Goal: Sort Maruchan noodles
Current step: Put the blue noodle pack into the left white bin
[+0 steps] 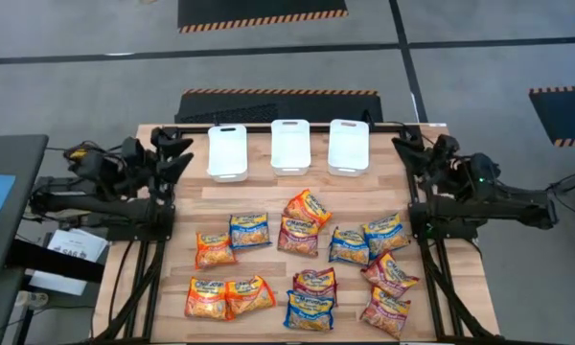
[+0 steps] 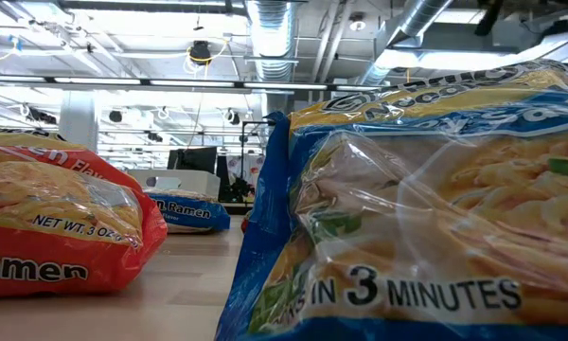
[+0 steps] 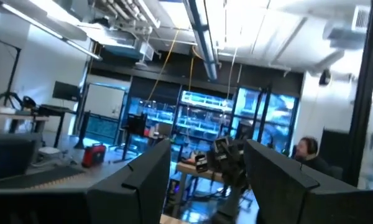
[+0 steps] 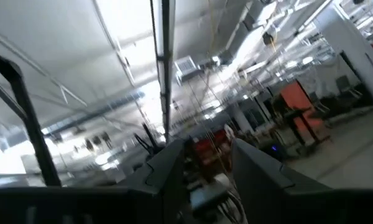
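Several Maruchan noodle packets lie flat on the wooden table (image 1: 268, 268): orange ones (image 1: 214, 249) at the left, blue ones (image 1: 349, 245) and maroon ones (image 1: 390, 273) toward the middle and right. The low view sits close behind a blue packet (image 2: 426, 208) and an orange one (image 2: 57, 227). My left gripper (image 1: 177, 153) is raised at the table's far left corner, open, with nothing between its fingers (image 3: 143, 180). My right gripper (image 1: 409, 149) is raised at the far right corner, also open and empty between its fingers (image 4: 255, 174). Both point up into the room.
Three white bins (image 1: 227, 151), (image 1: 290, 144), (image 1: 349, 146) stand in a row along the table's far edge between the two grippers. Bare wood lies between the bins and the packets. A seated person (image 3: 308, 152) shows in the room beyond.
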